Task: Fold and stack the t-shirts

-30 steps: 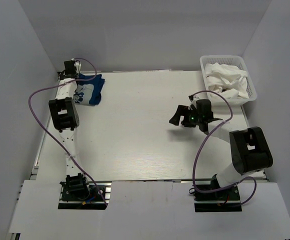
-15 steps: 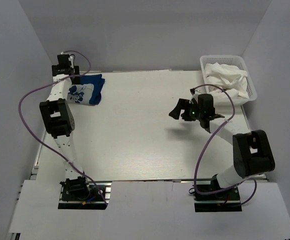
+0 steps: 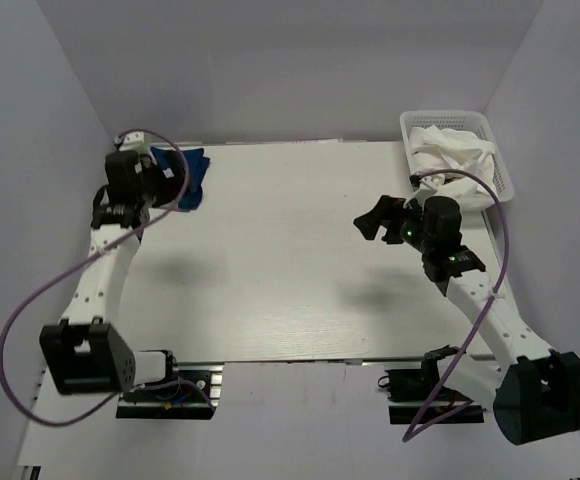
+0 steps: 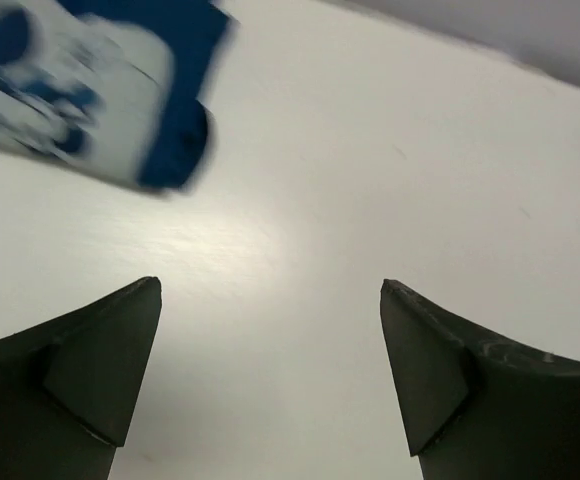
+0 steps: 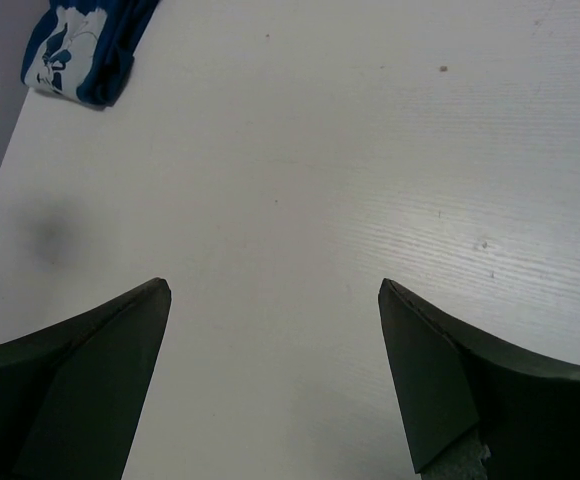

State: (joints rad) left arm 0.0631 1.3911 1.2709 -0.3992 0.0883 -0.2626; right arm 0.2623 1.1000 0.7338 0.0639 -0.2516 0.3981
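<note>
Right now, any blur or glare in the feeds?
Left wrist: navy t-shirt blurred, soft glare patch on the table. Right wrist: sharp, faint shadow blot at left. Top external: sharp, soft shadows on the table.

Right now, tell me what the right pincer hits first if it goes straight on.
Likely the bare table: the open right pincer tilts down toward it. The navy t-shirt sits well left of that line.

A pale, faintly wood-grained counter (image 3: 290, 270) sits boxed in by plain grey-lavender walls (image 3: 300, 60) at the back and both sides, evenly lit, with soft blurred shadows.
</note>
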